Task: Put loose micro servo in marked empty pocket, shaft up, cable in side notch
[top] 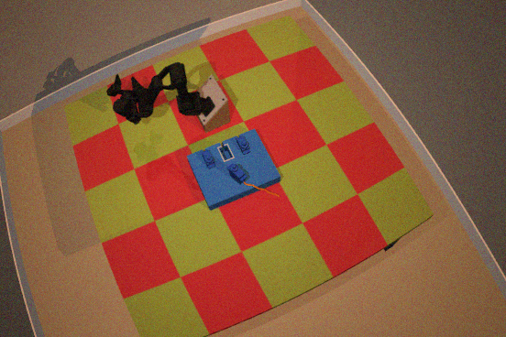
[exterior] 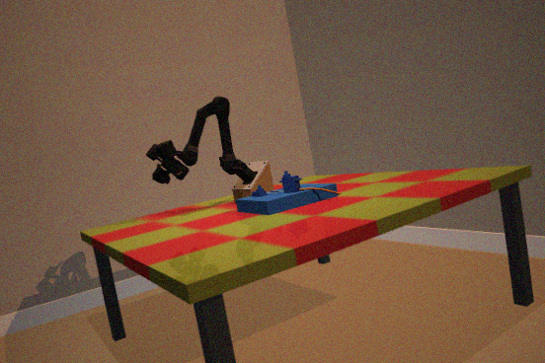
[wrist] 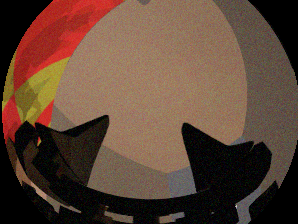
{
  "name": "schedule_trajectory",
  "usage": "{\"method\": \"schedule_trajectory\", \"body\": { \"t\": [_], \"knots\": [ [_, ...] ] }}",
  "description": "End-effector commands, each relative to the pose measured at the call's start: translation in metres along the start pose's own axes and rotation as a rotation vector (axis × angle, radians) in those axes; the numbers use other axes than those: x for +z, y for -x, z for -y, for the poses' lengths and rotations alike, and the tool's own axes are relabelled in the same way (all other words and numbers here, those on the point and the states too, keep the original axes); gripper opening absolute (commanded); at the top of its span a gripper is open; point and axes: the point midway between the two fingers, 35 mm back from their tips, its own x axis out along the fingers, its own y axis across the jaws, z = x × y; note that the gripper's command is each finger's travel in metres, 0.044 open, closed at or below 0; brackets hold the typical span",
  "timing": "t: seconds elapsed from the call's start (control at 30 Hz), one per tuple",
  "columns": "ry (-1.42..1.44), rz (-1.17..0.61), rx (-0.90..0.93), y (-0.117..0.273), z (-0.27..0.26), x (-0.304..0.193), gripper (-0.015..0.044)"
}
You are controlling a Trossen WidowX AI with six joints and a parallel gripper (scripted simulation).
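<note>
1. Blue all over, the loose micro servo [top: 237, 171] [exterior: 290, 181] sits on the blue deck [top: 215, 191] [exterior: 254, 205], out in front of the white-outlined pocket [top: 225, 152] and apart from it. Its orange cable [top: 262, 189] [exterior: 321, 189] trails over the deck's edge.
2. Two other servos, one [top: 208, 158] and another [top: 243, 144], flank the pocket, which has nothing seated in it.
3. Wide open and holding nothing, the end effector [top: 125, 82] [wrist: 145, 123] hangs well apart from the deck, off to the side of the sloped arm mount [top: 219, 119] [exterior: 267, 179]. The wrist view shows mostly wall between its fingertips, with some of the checkered desk [top: 275, 255] [exterior: 336, 236] [wrist: 45, 82] at one side.
4. Judging by this, the job is at its approach step: neither grasp nor insertion is done.
5. Next, the arm should swing over the deck, point the fingers down and line them up with the servo's body, keeping off the cable and the neighbouring servos.
6. After gripping, it would likely need turning to match the pocket, cable towards the notch.
</note>
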Motion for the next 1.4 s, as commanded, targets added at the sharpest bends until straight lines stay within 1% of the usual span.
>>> {"method": "schedule_trajectory", "body": {
  "t": [0.0, 0.03, 0.17, 0.5, 0.67, 0.83, 1.0, 1.2, 1.37],
  "knots": [
    [0.0, 0.006, 0.0, 0.001, 0.0, 0.001, 0.0426],
    [-0.001, 0.015, -0.001, 0.002, 0.0, 0.003, 0.044],
    [-0.011, 0.077, -0.007, 0.009, 0.003, 0.017, 0.044],
    [-0.069, 0.373, -0.009, 0.055, 0.008, 0.078, 0.044],
    [-0.086, 0.529, 0.005, 0.088, 0.008, 0.105, 0.044],
    [-0.099, 0.701, 0.03, 0.13, 0.008, 0.13, 0.044],
    [-0.099, 0.824, 0.054, 0.161, 0.005, 0.143, 0.044],
    [-0.091, 1.018, 0.106, 0.221, -0.001, 0.155, 0.044],
    [-0.079, 1.171, 0.149, 0.264, -0.007, 0.155, 0.044]
  ]
}}
